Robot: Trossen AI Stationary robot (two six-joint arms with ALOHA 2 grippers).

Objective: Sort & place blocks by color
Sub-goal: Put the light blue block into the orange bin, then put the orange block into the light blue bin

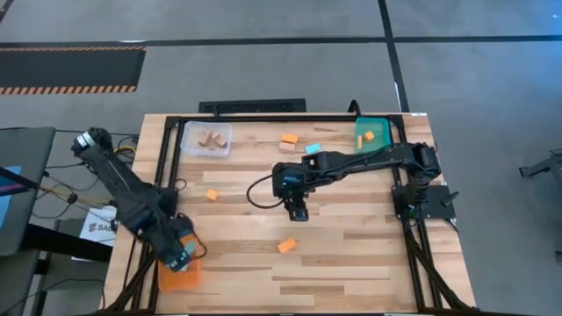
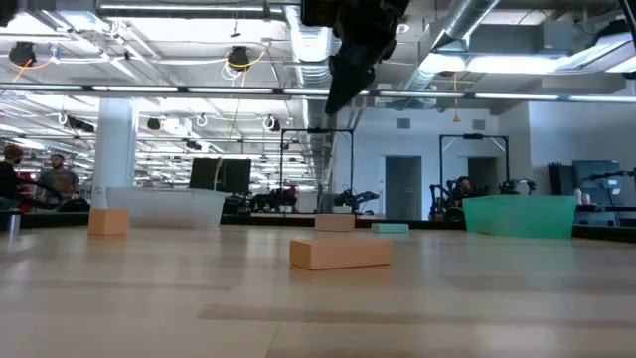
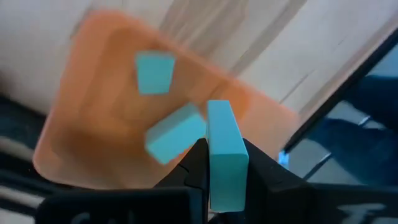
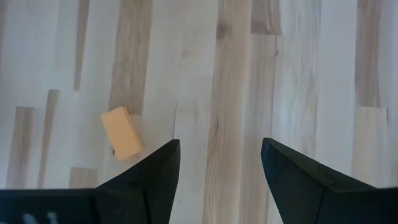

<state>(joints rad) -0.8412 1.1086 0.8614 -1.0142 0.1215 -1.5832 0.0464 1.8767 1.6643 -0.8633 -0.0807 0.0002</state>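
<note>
Meanwhile, the left gripper (image 3: 227, 171) pinches a light blue block (image 3: 225, 149) above the orange tray (image 3: 81, 118), where two more blue blocks (image 3: 154, 72) lie. Over mid-table, the right gripper (image 4: 221, 163) hangs spread and empty near an orange block (image 4: 121, 132) on the table (image 4: 298, 74).

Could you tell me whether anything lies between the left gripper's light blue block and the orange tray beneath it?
Nothing visible does. The left gripper is shut on the light blue block directly above the orange tray, which already holds two other light blue blocks.
</note>
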